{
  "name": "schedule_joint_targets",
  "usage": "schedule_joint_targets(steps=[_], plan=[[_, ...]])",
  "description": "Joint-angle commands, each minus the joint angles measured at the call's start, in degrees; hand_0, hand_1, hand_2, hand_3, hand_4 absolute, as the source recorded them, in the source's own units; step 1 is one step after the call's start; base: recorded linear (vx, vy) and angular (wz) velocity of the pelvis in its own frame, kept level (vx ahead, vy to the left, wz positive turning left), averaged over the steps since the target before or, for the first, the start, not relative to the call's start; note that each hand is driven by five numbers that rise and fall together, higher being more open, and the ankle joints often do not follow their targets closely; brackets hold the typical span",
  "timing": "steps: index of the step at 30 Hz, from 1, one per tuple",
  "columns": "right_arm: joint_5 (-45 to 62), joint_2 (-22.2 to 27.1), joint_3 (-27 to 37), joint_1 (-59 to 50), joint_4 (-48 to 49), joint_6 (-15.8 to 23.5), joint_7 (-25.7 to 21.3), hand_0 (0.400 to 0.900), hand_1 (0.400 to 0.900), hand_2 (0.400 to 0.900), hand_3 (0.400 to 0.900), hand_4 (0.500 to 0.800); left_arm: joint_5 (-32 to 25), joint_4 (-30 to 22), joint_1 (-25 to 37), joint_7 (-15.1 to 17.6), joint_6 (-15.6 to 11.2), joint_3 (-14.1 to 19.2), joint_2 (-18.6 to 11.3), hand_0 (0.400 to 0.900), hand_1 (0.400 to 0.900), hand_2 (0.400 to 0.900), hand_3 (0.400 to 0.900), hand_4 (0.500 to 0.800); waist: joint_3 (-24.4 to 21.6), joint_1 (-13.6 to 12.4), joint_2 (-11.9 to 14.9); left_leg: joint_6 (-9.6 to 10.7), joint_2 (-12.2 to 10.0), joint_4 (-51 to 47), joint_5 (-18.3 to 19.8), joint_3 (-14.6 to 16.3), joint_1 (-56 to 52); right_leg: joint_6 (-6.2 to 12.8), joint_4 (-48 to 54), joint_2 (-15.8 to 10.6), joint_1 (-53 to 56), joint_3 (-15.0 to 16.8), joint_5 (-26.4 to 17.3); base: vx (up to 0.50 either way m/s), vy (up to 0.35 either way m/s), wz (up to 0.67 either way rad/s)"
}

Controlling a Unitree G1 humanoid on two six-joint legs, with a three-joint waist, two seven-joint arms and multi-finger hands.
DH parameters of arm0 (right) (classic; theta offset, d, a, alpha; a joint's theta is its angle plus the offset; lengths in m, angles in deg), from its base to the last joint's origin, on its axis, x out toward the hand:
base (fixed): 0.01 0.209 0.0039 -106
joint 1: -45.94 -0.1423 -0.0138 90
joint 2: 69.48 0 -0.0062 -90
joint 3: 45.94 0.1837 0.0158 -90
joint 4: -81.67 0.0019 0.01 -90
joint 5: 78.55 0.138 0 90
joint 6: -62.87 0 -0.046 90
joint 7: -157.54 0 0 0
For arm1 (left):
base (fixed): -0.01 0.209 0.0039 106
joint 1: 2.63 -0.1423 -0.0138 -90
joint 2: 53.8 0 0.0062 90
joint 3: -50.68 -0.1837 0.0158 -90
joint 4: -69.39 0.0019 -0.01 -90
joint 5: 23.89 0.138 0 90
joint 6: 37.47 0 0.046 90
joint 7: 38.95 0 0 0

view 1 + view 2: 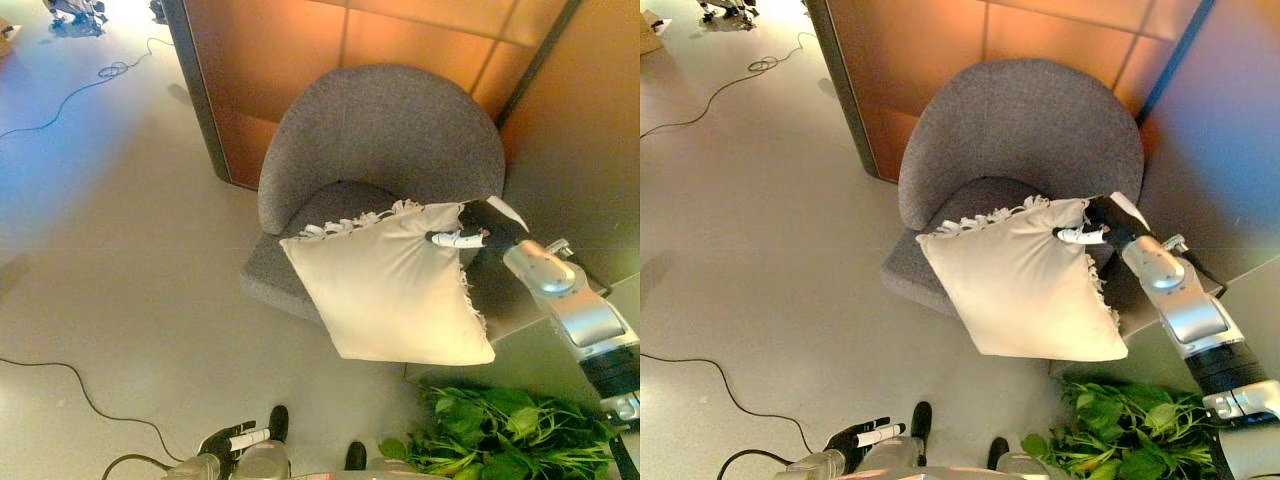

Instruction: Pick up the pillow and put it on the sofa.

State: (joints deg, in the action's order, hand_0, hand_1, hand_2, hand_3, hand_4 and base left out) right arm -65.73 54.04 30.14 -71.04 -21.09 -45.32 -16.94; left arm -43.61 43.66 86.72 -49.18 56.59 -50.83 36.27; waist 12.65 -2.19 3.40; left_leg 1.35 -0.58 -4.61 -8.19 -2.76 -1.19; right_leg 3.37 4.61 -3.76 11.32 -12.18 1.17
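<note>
A cream square pillow (395, 285) with a fringed edge hangs tilted over the front of the grey armchair (385, 140), its top corner above the seat. My right hand (470, 232) comes in from the right and is shut on the pillow's upper right corner, pinching the cloth. It also shows in the right eye view (1092, 228). My left hand (232, 440) is down at the bottom edge, apart from the pillow, with its fingers relaxed and holding nothing.
An orange-brown wall panel (400, 30) stands behind the armchair. A green leafy plant (500, 430) sits at the lower right. A thin cable (90, 85) lies on the floor at the far left.
</note>
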Motion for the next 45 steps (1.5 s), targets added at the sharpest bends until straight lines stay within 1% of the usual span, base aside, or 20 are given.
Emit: schedule_joint_targets(steps=[1, 7, 9, 11, 12, 13, 14, 15, 18, 20, 23, 33, 36, 39, 41, 43, 45], plan=[[1.96, 7.09, 0.84, -20.27, -3.59, 6.05, -5.68, 0.400, 0.400, 0.400, 0.400, 0.500, 2.74, 3.53, -1.78, -0.88, 0.63, -3.28, -2.06, 0.900, 0.900, 0.900, 0.900, 0.800, -5.93, -4.25, 1.38, 1.24, 0.15, 1.33, 9.11, 1.80, -3.10, 0.14, -5.28, 0.89, -5.08, -0.42, 1.83, 0.09, -0.030, 0.25], [2.49, 7.47, -5.00, -29.40, -13.80, 7.10, -7.33, 0.400, 0.400, 0.400, 0.400, 0.500, 1.84, 2.77, -2.13, -0.70, 0.35, -4.88, -2.87, 0.900, 0.900, 0.900, 0.900, 0.800, -4.77, -7.10, 1.48, 1.56, 0.19, 1.91, 8.71, -0.76, -2.26, -0.45, -5.12, 1.13, -4.47, -2.09, 2.15, 0.09, -0.031, 0.32], [3.14, 7.49, -8.11, -33.84, -18.36, 6.60, -8.64, 0.400, 0.400, 0.400, 0.400, 0.500, 1.68, 2.51, -1.98, -0.65, 0.56, -5.74, -3.37, 0.900, 0.900, 0.900, 0.900, 0.800, -4.42, -8.23, 1.61, 1.80, 0.13, 2.14, 8.49, -1.67, -1.82, -0.65, -4.86, 1.16, -4.19, -2.88, 2.14, 0.11, -0.047, 0.40], [2.41, 7.11, -10.74, -37.89, -23.42, 5.07, -8.44, 0.400, 0.400, 0.400, 0.400, 0.500, 1.62, 2.32, -1.50, -0.71, 0.94, -6.49, -3.74, 0.900, 0.900, 0.900, 0.900, 0.800, -4.12, -9.28, 1.74, 2.04, 0.16, 2.44, 8.37, -2.62, -1.25, -0.84, -4.78, 1.22, -4.21, -3.54, 2.21, 0.09, -0.049, 0.36], [1.88, 6.64, -13.03, -40.74, -26.77, 4.22, -8.84, 0.694, 0.694, 0.694, 0.694, 0.676, 1.21, 2.11, -1.18, -0.74, 1.08, -7.19, -4.01, 0.900, 0.900, 0.900, 0.900, 0.800, -4.02, -9.98, 1.82, 2.18, 0.17, 2.58, 8.16, -3.08, -0.77, -0.93, -4.67, 1.24, -4.33, -3.92, 2.18, 0.03, -0.051, 0.32], [2.18, 5.89, -15.18, -43.29, -29.67, 2.83, -7.91, 0.900, 0.900, 0.900, 0.900, 0.800, 0.85, 2.02, -0.69, -0.96, 1.03, -7.80, -4.37, 0.900, 0.900, 0.900, 0.900, 0.800, -3.78, -10.49, 1.91, 2.27, 0.20, 2.83, 8.08, -3.41, -0.14, -0.99, -4.78, 1.26, -4.68, -4.20, 2.24, -0.02, -0.063, 0.32], [1.65, 5.15, -17.23, -45.71, -32.57, 1.62, -7.44, 0.900, 0.900, 0.900, 0.900, 0.800, 0.77, 1.85, -0.01, -1.39, 1.07, -8.36, -4.74, 0.900, 0.900, 0.900, 0.900, 0.800, -3.31, -11.11, 1.96, 2.36, 0.15, 3.00, 7.91, -3.89, 0.62, -1.12, -4.81, 1.26, -5.08, -4.56, 2.25, -0.05, -0.077, 0.30], [1.42, 4.92, -19.22, -47.90, -35.21, 0.79, -7.93, 0.900, 0.900, 0.900, 0.900, 0.800, 0.78, 1.64, 0.46, -1.77, 1.06, -8.73, -5.07, 0.900, 0.900, 0.900, 0.900, 0.800, -2.83, -11.66, 1.96, 2.40, 0.11, 3.00, 7.66, -4.37, 1.15, -1.23, -4.79, 1.37, -5.39, -4.88, 2.17, -0.04, -0.079, 0.26], [1.44, 4.04, -22.02, -52.13, -41.66, 0.71, -7.89, 0.900, 0.900, 0.900, 0.900, 0.800, 0.18, 1.26, 1.03, -1.70, 0.76, -10.17, -5.60, 0.900, 0.900, 0.900, 0.900, 0.800, -1.81, -12.86, 2.06, 2.42, 0.05, 2.98, 7.30, -5.43, 2.06, -1.48, -4.80, 1.65, -5.87, -5.46, 2.26, -0.02, -0.068, 0.18], [1.93, 3.68, -22.68, -53.69, -43.75, 1.00, -8.32, 0.900, 0.900, 0.900, 0.900, 0.800, -0.19, 1.33, 1.10, -1.57, 0.60, -10.82, -5.73, 0.900, 0.900, 0.900, 0.900, 0.800, -1.54, -13.20, 1.94, 2.43, 0.05, 2.90, 7.21, -5.89, 2.28, -1.58, -4.78, 1.73, -6.00, -5.66, 2.33, -0.01, -0.038, 0.11], [1.11, 3.40, -23.43, -55.26, -45.46, -0.16, -7.19, 0.900, 0.900, 0.900, 0.900, 0.800, -0.52, 1.18, 1.00, -1.48, 0.43, -10.95, -5.87, 0.900, 0.900, 0.900, 0.900, 0.800, -1.32, -13.42, 1.50, 2.45, 0.09, 2.67, 7.05, -6.19, 2.37, -1.60, -4.70, 1.70, -6.08, -5.91, 2.35, 0.00, -0.004, 0.01], [1.99, 3.61, -23.04, -54.87, -47.03, -0.13, -6.09, 0.900, 0.900, 0.900, 0.900, 0.800, -0.50, 1.17, -0.51, -1.78, 0.49, -11.25, -4.77, 0.900, 0.900, 0.900, 0.900, 0.800, -2.45, -12.35, 0.55, 2.41, 0.08, 2.50, 7.44, -5.16, 0.59, -1.37, -4.72, 1.26, -4.98, -5.25, 2.51, 0.02, 0.024, -0.11], [5.49, 3.81, -20.87, -53.15, -46.26, 1.10, -7.12, 0.900, 0.900, 0.900, 0.900, 0.800, -0.47, 1.36, -0.60, -2.05, 0.28, -11.20, -4.49, 0.900, 0.900, 0.900, 0.900, 0.800, -2.83, -11.67, 0.34, 2.40, 0.06, 2.39, 7.65, -4.57, 0.07, -1.22, -4.69, 1.18, -4.80, -4.81, 2.52, -0.03, 0.034, -0.11], [9.36, 3.37, -17.41, -48.82, -43.57, 2.22, -7.72, 0.900, 0.900, 0.900, 0.900, 0.800, -0.31, 1.81, -0.40, -2.31, 0.05, -10.71, -4.11, 0.900, 0.900, 0.900, 0.900, 0.800, -3.43, -10.73, 0.05, 2.30, 0.10, 2.15, 7.72, -3.86, -0.39, -1.06, -4.69, 1.02, -4.76, -4.34, 2.45, -0.04, 0.047, -0.10], [12.23, 2.69, -13.94, -44.12, -40.57, 2.91, -8.46, 0.900, 0.900, 0.900, 0.900, 0.800, -0.13, 1.84, -0.48, -2.22, 0.24, -10.38, -3.68, 0.900, 0.900, 0.900, 0.900, 0.800, -3.69, -10.04, -0.14, 2.27, 0.08, 2.05, 7.91, -3.37, -0.78, -0.98, -4.67, 0.90, -4.63, -4.02, 2.45, -0.05, 0.049, -0.14], [15.62, 1.13, -9.54, -37.24, -36.44, 4.10, -9.59, 0.900, 0.900, 0.900, 0.900, 0.800, -0.28, 2.18, -0.33, -2.24, 0.25, -9.83, -3.19, 0.900, 0.900, 0.900, 0.900, 0.800, -3.95, -8.93, -0.38, 2.20, 0.07, 1.84, 8.06, -2.65, -1.18, -0.91, -4.72, 0.82, -4.67, -3.50, 2.47, -0.08, 0.057, -0.18], [16.20, -1.61, -5.14, -29.64, -32.10, 5.76, -10.33, 0.900, 0.900, 0.900, 0.900, 0.800, -0.09, 2.34, -0.08, -2.44, 0.51, -9.01, -2.40, 0.900, 0.900, 0.900, 0.900, 0.800, -3.94, -7.54, -0.83, 2.12, 0.00, 1.73, 8.26, -1.83, -1.47, -0.82, -4.85, 0.71, -4.82, -2.91, 2.49, -0.09, 0.061, -0.21]])
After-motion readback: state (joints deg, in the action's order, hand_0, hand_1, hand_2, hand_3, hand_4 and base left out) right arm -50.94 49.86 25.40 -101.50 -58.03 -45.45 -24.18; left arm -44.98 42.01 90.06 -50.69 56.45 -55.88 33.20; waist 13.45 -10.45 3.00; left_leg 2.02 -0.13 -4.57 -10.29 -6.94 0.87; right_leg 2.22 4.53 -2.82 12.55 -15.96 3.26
